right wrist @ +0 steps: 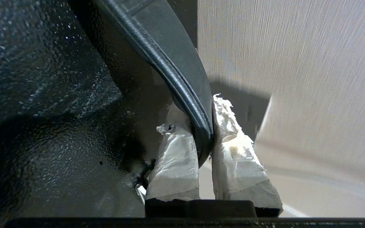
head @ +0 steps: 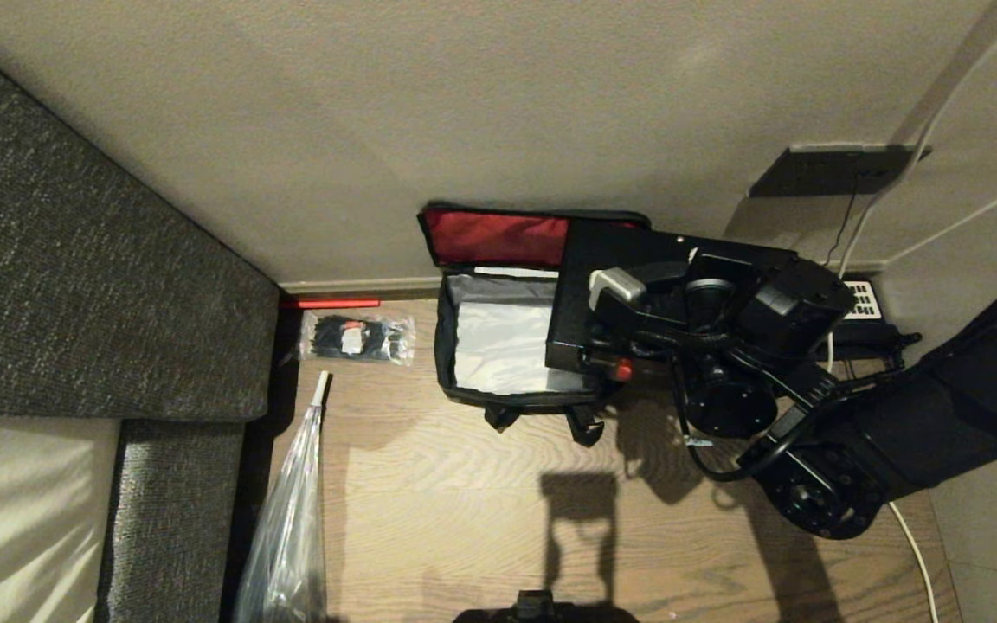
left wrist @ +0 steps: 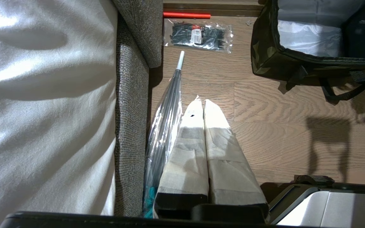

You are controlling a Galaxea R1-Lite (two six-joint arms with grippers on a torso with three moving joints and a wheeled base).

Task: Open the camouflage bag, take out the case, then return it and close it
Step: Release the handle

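The camouflage bag sits wide open on the wooden floor, right up against the wall, its red-lined lid flipped back and leaning on that wall. You can see the silvery lining inside, bare on the side nearer the sofa.

And there's the case: black, boxy, tilted, one end over the bag's opening and the rest hanging out past the bag's edge on the robot's right. The small red button shows on its near side. The right gripper has it by the handle; in the right wrist view the two taped fingers are pinched tight on the thin black handle bar, one on each side, the case's speckled black body filling the view beside them. Whether the case's low end touches the bag's lining, I can't tell.

The left gripper hangs over the floor near the sofa, fingers pressed together, nothing between them. Beside it lies a clear-wrapped umbrella, and further off a packet of black cable ties and a red stick by the skirting. A black telephone sits behind the right arm.
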